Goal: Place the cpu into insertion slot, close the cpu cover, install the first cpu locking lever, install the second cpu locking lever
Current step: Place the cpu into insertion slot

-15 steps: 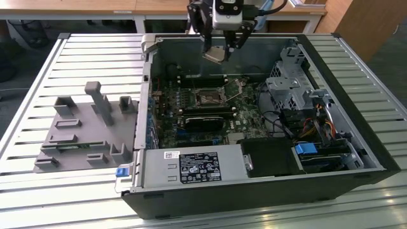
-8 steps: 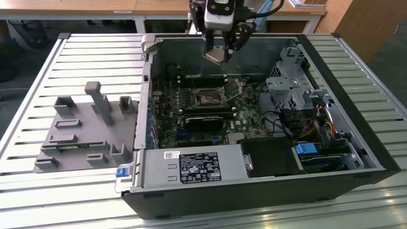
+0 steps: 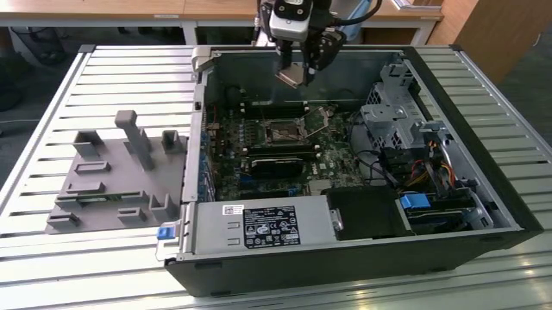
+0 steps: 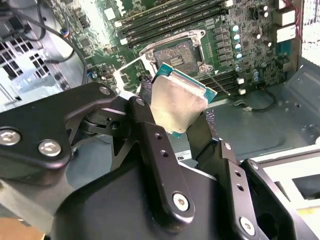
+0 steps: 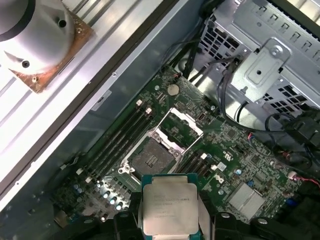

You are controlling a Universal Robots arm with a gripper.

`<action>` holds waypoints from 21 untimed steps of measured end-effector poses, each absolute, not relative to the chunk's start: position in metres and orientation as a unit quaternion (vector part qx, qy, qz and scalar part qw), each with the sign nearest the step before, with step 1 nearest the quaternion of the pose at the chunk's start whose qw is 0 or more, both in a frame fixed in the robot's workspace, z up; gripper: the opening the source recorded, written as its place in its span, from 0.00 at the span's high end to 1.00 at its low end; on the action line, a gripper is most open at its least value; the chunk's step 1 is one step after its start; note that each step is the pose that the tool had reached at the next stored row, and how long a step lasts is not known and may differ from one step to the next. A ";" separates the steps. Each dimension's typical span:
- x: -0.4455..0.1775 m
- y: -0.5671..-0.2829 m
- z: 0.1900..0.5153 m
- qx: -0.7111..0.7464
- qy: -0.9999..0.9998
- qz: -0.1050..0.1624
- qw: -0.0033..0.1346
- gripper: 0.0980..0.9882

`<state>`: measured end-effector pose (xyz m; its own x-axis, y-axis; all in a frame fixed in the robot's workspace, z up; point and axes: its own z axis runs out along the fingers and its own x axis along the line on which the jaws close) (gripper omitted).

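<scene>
My gripper hangs over the rear part of the open computer case, shut on the cpu, a flat square chip with a dull silver face. In the second wrist view the cpu sits tilted between the black fingers. The insertion slot lies below on the green board, a dark square with a grey rim and nothing in it. The cpu cover stands flipped open beside the slot. A thin wire lever sticks out along the slot's side.
Long black memory slots flank the socket. A metal drive cage and cables fill the case on the exterior view's right, and a power supply sits at the front. A grey fixture rests on the slatted table.
</scene>
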<state>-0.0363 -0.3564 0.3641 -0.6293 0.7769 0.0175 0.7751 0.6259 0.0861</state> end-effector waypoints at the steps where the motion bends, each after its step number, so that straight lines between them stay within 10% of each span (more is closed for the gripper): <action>1: -0.036 -0.356 0.364 0.437 0.898 0.042 0.011 0.51; 21: -0.036 -0.355 0.363 0.544 0.838 0.039 0.017 0.51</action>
